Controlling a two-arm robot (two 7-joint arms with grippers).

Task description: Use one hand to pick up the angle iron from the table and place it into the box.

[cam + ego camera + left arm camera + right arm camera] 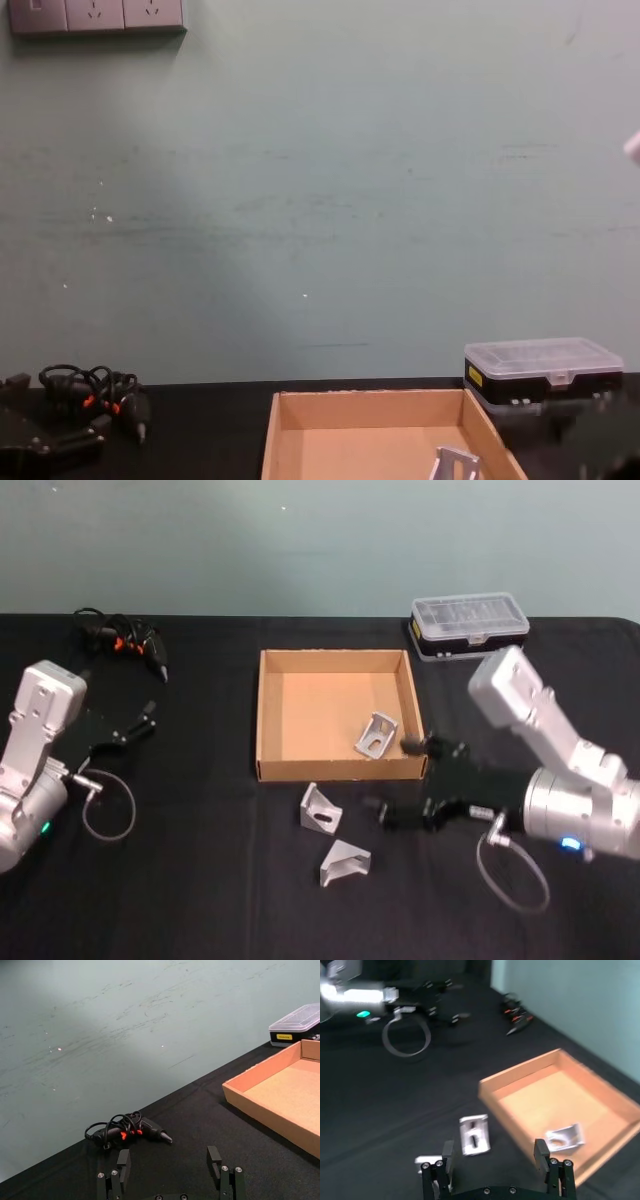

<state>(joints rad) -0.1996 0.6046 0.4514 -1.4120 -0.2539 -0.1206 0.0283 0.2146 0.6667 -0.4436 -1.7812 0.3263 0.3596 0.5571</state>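
One silver angle iron [377, 735] lies inside the tan box [335, 771], near its front right corner. Two more lie on the black table in front of the box, one [320, 809] near the box and another [345, 863] closer to me. My right gripper [395, 777] is open and empty, just right of the box's front right corner. In the right wrist view its fingers [540, 1149] spread above the table, with an angle iron [474, 1134] ahead between them and the box [520, 1077] beyond. My left gripper [140, 720] is parked open at the far left.
A black case with a clear lid [470, 625] stands behind the box to the right. A black glue gun with a coiled cord [125, 640] lies at the back left. The table's far edge meets a pale green wall.
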